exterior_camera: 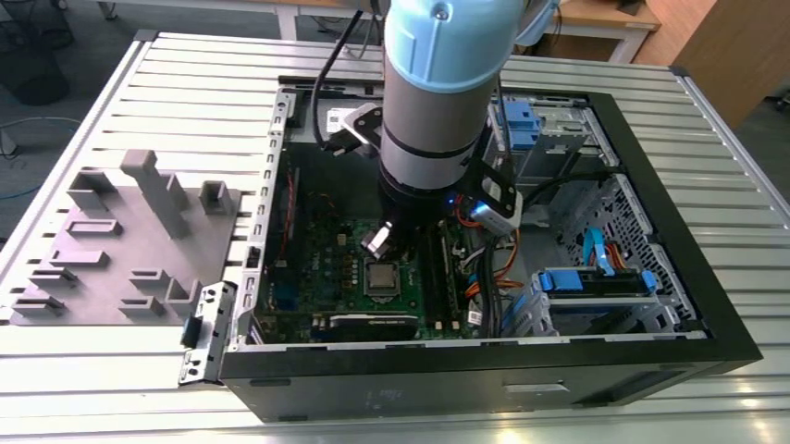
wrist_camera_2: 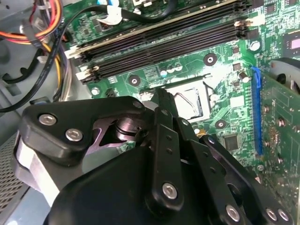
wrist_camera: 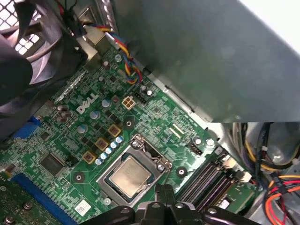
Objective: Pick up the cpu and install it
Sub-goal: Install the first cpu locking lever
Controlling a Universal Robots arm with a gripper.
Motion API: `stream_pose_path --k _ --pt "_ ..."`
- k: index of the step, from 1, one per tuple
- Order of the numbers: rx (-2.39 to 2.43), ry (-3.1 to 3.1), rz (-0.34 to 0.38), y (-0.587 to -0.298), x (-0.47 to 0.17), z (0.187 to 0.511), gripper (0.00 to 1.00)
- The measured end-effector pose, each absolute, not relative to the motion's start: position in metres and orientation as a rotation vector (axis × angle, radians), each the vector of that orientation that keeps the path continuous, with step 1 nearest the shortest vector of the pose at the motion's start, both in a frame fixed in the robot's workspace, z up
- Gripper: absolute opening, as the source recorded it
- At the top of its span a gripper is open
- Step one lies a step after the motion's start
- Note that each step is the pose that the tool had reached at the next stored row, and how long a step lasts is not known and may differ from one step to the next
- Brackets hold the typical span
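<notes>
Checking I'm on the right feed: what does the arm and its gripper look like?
The arm is a thick cylinder, pale blue on top, silver-grey below, with a black cable running down behind it. The gripper is matte black, built from flat linkage bars with silver screw heads.

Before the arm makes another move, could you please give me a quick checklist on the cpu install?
1. cpu lying inside the socket frame: ok.
2. cpu flat and square in the frame: looks ok in the first wrist view.
3. hand beside the socket, at the frame's edge: ok.
4. hand empty: ok.
5. Socket retention lever latched: cannot tell.
6. Memory slots beside the socket free of cables: ok.
</notes>
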State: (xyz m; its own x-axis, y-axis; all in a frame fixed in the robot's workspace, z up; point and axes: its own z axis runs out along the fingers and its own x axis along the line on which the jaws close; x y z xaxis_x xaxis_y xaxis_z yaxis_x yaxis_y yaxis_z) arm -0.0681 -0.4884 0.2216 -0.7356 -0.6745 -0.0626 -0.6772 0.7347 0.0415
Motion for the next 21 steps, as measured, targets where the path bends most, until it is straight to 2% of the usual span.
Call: stream_pose_path --k 21 --pt "-1.116 2.888 0.095 -0.4912 -0.0741 0.2124 0.11"
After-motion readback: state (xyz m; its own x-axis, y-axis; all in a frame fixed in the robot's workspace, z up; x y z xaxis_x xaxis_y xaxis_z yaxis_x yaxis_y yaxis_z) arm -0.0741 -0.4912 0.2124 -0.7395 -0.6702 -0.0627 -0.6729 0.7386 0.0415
